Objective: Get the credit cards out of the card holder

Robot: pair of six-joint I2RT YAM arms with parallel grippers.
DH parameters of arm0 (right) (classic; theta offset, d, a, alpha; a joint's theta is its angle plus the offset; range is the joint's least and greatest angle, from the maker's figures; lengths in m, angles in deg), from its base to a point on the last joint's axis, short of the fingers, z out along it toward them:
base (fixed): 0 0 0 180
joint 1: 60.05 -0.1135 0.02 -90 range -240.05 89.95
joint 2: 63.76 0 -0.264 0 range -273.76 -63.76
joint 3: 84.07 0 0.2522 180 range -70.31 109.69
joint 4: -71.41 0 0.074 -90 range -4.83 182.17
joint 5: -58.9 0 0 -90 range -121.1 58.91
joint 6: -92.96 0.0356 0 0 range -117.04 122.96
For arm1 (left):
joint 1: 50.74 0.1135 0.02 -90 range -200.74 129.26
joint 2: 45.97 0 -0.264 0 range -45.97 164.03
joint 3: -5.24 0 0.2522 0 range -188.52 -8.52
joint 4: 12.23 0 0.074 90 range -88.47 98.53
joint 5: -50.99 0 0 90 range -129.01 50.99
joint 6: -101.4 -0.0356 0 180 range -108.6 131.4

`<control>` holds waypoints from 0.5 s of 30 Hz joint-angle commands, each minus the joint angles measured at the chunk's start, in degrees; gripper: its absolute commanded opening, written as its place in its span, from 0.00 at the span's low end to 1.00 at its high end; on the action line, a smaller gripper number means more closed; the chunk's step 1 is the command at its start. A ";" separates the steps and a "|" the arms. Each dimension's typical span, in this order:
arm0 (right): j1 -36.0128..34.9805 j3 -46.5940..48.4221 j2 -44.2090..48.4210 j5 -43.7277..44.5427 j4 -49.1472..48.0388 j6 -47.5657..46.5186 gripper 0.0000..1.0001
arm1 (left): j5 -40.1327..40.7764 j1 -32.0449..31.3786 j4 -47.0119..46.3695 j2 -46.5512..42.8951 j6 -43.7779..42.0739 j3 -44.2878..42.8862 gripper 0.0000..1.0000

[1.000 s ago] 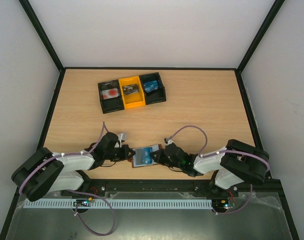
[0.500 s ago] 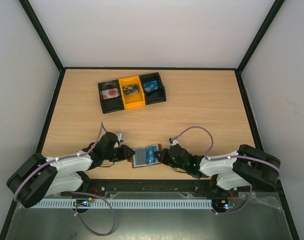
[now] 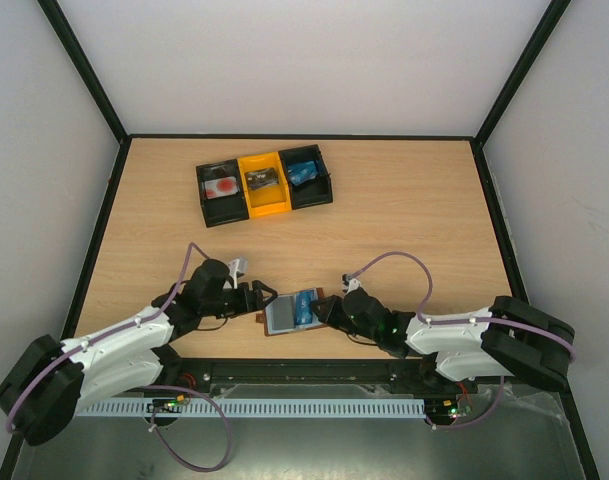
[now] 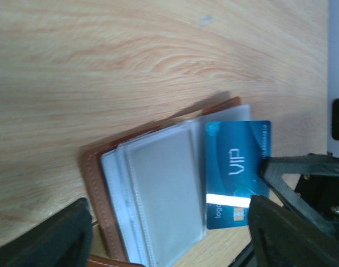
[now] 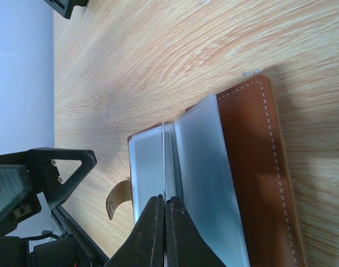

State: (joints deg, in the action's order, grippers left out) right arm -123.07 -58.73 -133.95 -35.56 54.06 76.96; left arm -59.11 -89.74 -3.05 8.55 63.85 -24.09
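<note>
The card holder [image 4: 158, 189] lies open and flat on the wooden table [image 3: 404, 220], at lower centre of the top view, between the two grippers. Its brown leather cover faces down and its clear sleeves face up. A small brown tab [image 5: 118, 199] projects from the holder's edge on the side toward the left gripper.

Left gripper [image 3: 258, 304]: positioned at the left edge of the holder in the top view. In the left wrist view its jaws stand wide apart, one at each lower corner of the frame, with the near end of the holder between them. Contact between the fingers and the leather cannot be confirmed.

Right gripper [image 5: 164, 201]: positioned at the right edge of the holder. Its jaws are pressed together with only a thin line between them, pinching the blue credit card [image 4: 236, 167]. The card, marked "VIP", is held upright at the right-hand sleeves. Whether its left edge sits inside a sleeve cannot be determined.

A black-and-yellow three-bin tray [image 3: 264, 183] sits at upper centre of the top view, well apart from the holder.
</note>
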 commanded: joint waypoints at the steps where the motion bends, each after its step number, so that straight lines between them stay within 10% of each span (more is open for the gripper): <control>1: -0.26 -0.06 1.33 0.82 0.15 0.22 0.02 | -0.78 -0.23 2.33 -3.20 1.63 -1.81 0.86; 15: -0.26 -2.36 6.36 -0.31 -6.43 1.86 0.02 | -9.83 -0.28 -13.37 -3.13 9.71 3.63 0.82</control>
State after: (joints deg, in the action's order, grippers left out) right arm -123.07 -59.89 -130.11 -36.31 51.37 77.59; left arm -65.16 -89.74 -9.30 5.49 69.75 -22.67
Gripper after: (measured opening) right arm 0.022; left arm 0.834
